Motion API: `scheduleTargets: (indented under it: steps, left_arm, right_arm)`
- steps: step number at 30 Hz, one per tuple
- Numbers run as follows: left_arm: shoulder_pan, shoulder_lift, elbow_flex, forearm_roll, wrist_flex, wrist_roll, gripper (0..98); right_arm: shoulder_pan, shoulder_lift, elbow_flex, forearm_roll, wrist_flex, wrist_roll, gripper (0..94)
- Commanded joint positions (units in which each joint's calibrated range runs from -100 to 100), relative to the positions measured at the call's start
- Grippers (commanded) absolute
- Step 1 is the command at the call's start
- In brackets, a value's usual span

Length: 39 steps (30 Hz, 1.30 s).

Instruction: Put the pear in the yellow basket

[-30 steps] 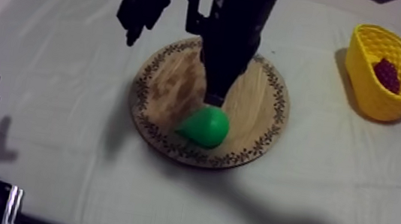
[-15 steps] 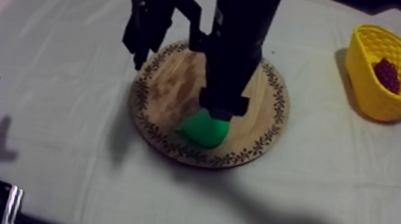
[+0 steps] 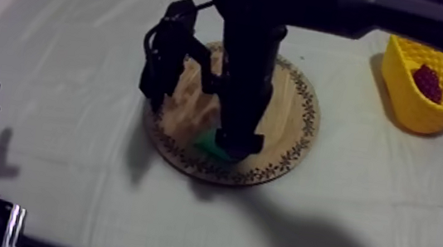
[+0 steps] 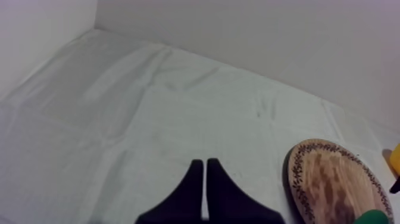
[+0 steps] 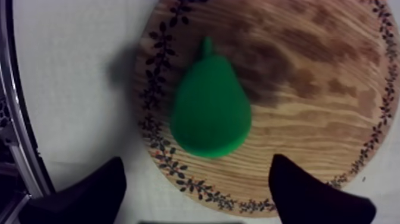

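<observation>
Lower now — right gripper (image 5: 196, 161) over pear (image 5: 211, 113)

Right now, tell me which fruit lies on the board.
The green pear, under the open right gripper; the dark red grapes lie in the yellow basket.

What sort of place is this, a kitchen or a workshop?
Most likely a robot test bench, not a kitchen: a cloth-covered table, a toy pear on a board, a basket, and a black arm over the board.
</observation>
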Motion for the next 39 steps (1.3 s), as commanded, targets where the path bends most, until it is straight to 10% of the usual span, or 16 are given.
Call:
scheduleTargets:
  steps: [1, 18, 27, 39]
  left_arm:
    - [0.0, 0.0, 0.0, -0.02, 0.0, 0.0, 0.1]
    - [0.0, 0.0, 0.0, -0.02, 0.0, 0.0, 0.1]
    - [0.0, 0.0, 0.0, -0.02, 0.0, 0.0, 0.1]
    - [0.0, 0.0, 0.0, -0.02, 0.0, 0.0, 0.1]
  right_arm:
    - [0.3, 2.1, 0.1, -0.1, -0.8, 0.1, 68.5]
    - [1.5, 13.5, -4.5, -1.0, -3.6, 1.5, 64.5]
    - [1.4, 15.7, -6.9, -1.1, -6.0, 0.6, 42.6]
    - [5.1, 4.3, -6.5, 3.8, -9.8, 0.0, 36.2]
